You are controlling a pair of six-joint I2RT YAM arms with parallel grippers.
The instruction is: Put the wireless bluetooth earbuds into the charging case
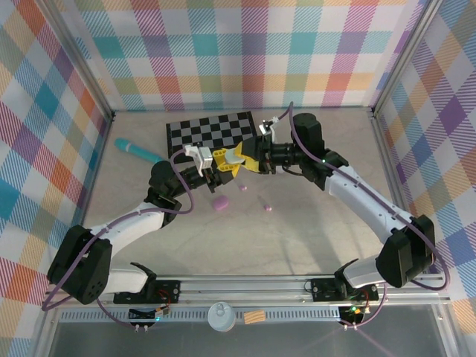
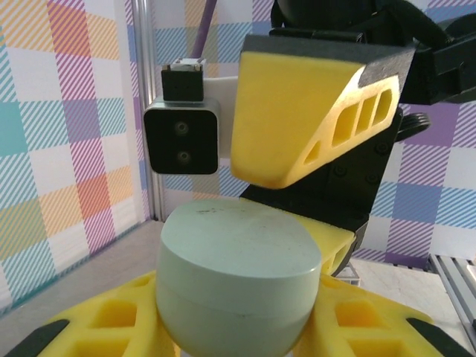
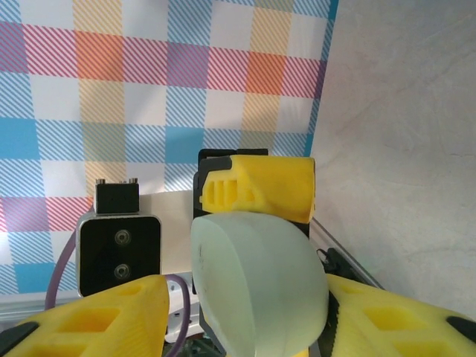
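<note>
Left wrist view: the left gripper (image 2: 236, 335) pinches a pale green case (image 2: 238, 256) between its yellow fingers, and the case's lid is closed. The right gripper (image 3: 249, 331) meets it head-on with its fingers spread to either side of the same case. A gap shows beside one finger; I cannot tell whether the other touches. On the table (image 1: 320, 238), just toward the arm bases from both grippers, lie a pink earbud (image 1: 243, 188), a pink case (image 1: 220, 202) and a second pink earbud (image 1: 268, 208). Just beyond the grippers lies a checkerboard (image 1: 212, 130). A teal tool (image 1: 137, 151) lies well off to the left gripper's left.
</note>
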